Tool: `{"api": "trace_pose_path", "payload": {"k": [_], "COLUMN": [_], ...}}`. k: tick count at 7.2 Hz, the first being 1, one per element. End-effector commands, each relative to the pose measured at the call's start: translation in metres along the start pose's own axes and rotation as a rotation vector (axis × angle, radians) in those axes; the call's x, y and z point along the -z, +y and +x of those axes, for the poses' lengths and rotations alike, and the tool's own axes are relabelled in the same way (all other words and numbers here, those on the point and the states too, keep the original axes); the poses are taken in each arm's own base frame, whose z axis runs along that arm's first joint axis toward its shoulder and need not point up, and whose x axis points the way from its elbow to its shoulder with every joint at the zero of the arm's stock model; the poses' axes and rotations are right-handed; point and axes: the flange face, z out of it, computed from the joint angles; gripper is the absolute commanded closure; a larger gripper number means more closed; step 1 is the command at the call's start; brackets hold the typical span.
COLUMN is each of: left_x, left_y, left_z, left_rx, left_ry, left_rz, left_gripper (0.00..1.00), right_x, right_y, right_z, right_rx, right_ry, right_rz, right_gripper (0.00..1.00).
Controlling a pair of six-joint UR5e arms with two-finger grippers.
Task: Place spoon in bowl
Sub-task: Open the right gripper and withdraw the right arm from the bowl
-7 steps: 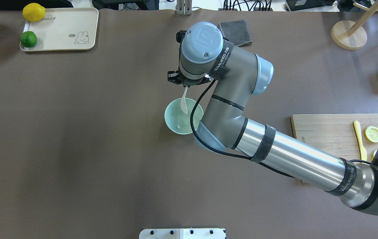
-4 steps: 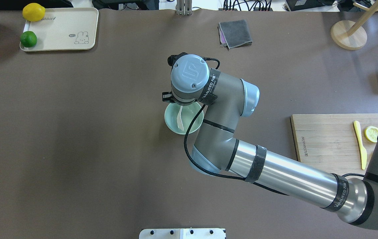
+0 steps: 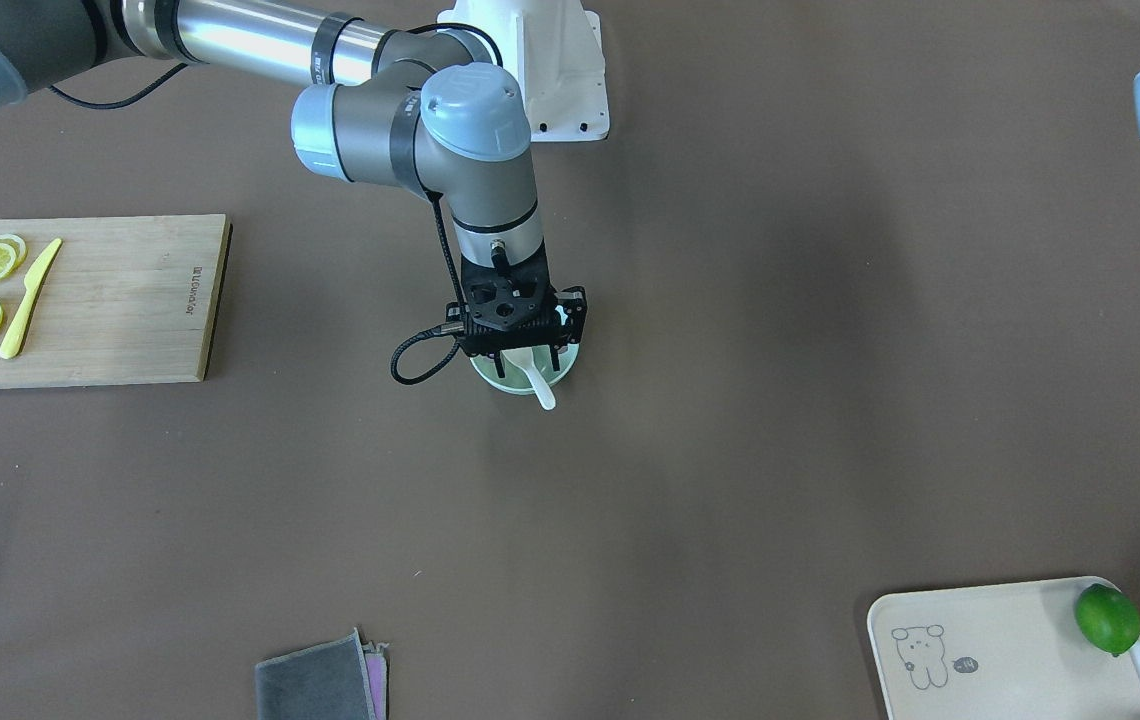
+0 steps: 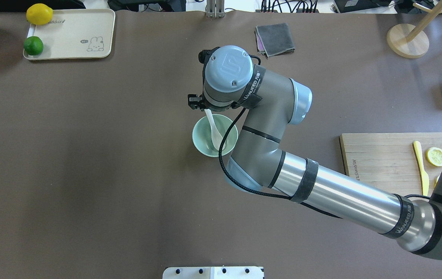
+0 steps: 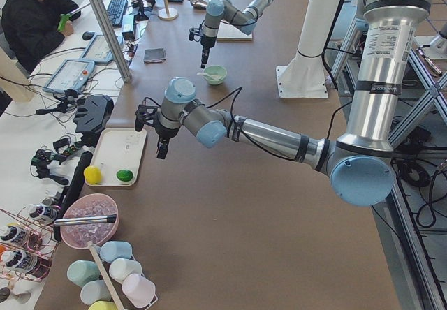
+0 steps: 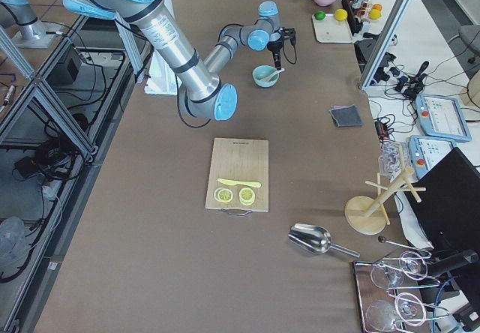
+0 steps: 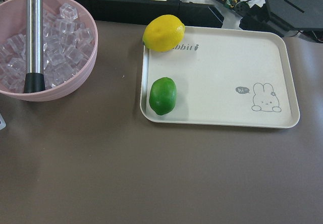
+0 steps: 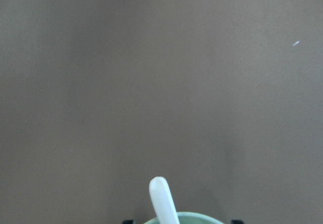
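Spoon (image 4: pixel 214 130) is in the bowl (image 4: pixel 199 140), scoop down inside and handle leaning out over the far rim. The right gripper (image 3: pixel 527 350) hangs directly above, fingers spread wide on either side of the handle, gripping nothing. The bowl stands mid-table. Far off to the left, the left gripper (image 5: pixel 161 148) hovers near the tray (image 7: pixel 217 82) holding a lime (image 7: pixel 162 96) and lemon (image 7: pixel 163 33). Whether its fingers are apart or together, I can't tell.

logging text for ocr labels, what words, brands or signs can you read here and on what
"abbit": on the tray; its start is hidden by the lemon.
"hi": in the bubble by the tray's rabbit drawing.
"WANJEED": on the right arm's strap.
Brand mark on the board: too blurred to read.
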Motion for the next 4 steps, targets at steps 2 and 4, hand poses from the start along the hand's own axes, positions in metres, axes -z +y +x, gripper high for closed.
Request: {"api": "trace_pose_path", "payload": {"k": [2, 4], "left_x": [-0.001, -0.004], "left_y": [0.010, 0.013], "left_z": [-0.012, -0.021], "left_rx": [-0.122, -0.226], "left_ry": [-0.020, -0.048], "left_rz": [-0.028, -0.064], "left_gripper": [0.02, 0.02], "right_x": [0.105, 0.148], "right_y": [-0.039, -0.055], "right_z": [0.207, 0.391], "right_rx": [0.146, 0.169], "right_ry": [-0.029, -0.016], "right_rz": [-0.044, -0.107], "right_gripper": [0.00, 0.00]}}
